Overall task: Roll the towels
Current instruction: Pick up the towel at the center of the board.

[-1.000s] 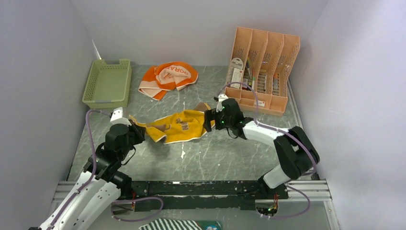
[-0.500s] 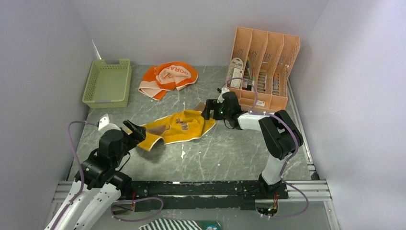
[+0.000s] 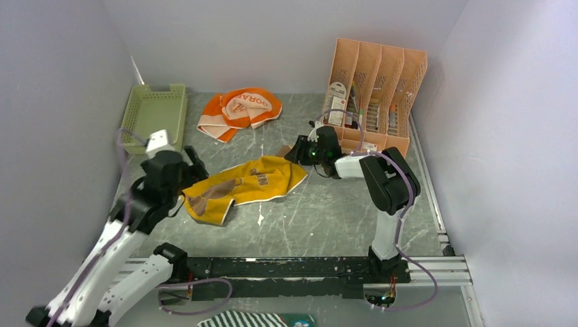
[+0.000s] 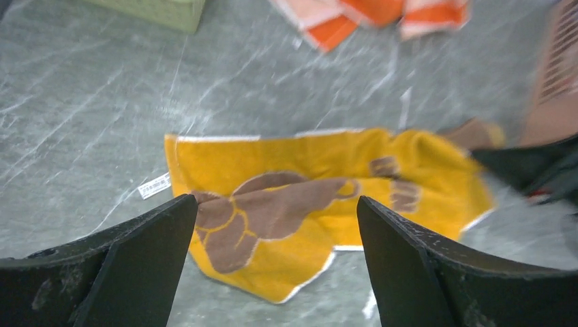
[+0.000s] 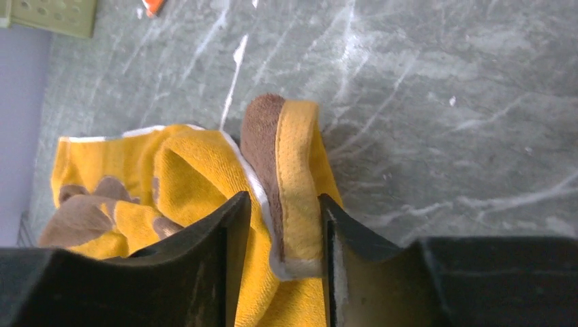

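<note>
Left end effector stands wide open, empty; right end effector pinches a corner of the yellow towel near the stocked rack.

Grey table: yellow towel, orange towel, green basket, file rack

Yellow towel lies centrally, orange towel behind, basket seemingly against left wall

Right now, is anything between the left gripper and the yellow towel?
Nothing visible. The left gripper is open and faces the yellow towel directly, with only bare table around it. The right gripper pinches a fold at the towel's opposite corner.
</note>
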`<state>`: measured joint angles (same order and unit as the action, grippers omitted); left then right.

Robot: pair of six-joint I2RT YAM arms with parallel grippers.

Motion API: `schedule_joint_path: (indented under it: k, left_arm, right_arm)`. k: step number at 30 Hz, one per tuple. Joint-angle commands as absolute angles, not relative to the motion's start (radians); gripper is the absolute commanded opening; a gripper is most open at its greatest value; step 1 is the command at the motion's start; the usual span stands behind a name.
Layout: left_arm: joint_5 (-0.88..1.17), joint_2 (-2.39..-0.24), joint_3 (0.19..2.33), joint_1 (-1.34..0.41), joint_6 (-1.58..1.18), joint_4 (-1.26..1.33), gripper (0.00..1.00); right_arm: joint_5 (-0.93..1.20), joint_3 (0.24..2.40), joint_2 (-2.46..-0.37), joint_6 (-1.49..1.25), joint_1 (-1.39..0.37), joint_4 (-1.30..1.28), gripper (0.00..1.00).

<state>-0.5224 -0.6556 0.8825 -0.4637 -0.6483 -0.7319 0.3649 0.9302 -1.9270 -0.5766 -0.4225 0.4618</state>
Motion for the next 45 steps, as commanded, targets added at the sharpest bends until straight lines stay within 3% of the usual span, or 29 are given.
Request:
schedule_joint_path:
  k: [1,4,9,11,22,28,37,40,43,44,45]
  left_arm:
    - [-0.411,-0.812,0.819,-0.407,-0.524,-0.662,0.99]
    - [-0.258,-0.862,0.795,-0.236,-0.455,-0.608,0.99]
    - [0.057,-0.998,0.794,0.062,-0.363,-0.516,1.00]
    - [0.113,-1.084,0.806,0.107,-0.317,-0.496,0.99]
    - [0.078,-1.254,0.774,0.123,-0.342,-0.367,0.99]
    - [0.099,-1.398,0.779,0.121,-0.421,-0.241,0.85]
    - [0.046,-1.499,0.749,0.119,-0.448,-0.143,0.78]
    - [0.084,-1.530,0.723,0.119,-0.463,-0.086,0.59]
    - [0.123,-1.571,0.701,0.118,-0.487,-0.038,0.29]
    - [0.126,-1.581,0.695,0.119,-0.497,-0.028,0.14]
    - [0.126,-1.583,0.687,0.119,-0.507,-0.020,0.08]
  right_arm:
    - [0.392,0.977,-1.918,-0.584,-0.421,0.449,0.32]
    - [0.399,0.992,-1.891,-0.574,-0.410,0.414,0.00]
    - [0.408,0.994,-1.816,-0.604,-0.361,0.391,0.00]
    - [0.401,0.995,-1.791,-0.610,-0.344,0.374,0.00]
    - [0.411,0.987,-1.694,-0.607,-0.307,0.333,0.00]
    - [0.439,0.967,-1.694,-0.623,-0.306,0.359,0.00]
    - [0.448,0.965,-1.671,-0.609,-0.297,0.335,0.00]
    - [0.454,0.966,-1.667,-0.612,-0.293,0.334,0.00]
    - [0.446,0.969,-1.652,-0.605,-0.288,0.315,0.00]
    - [0.441,0.971,-1.644,-0.600,-0.286,0.303,0.00]
    - [0.434,0.972,-1.634,-0.595,-0.283,0.291,0.00]
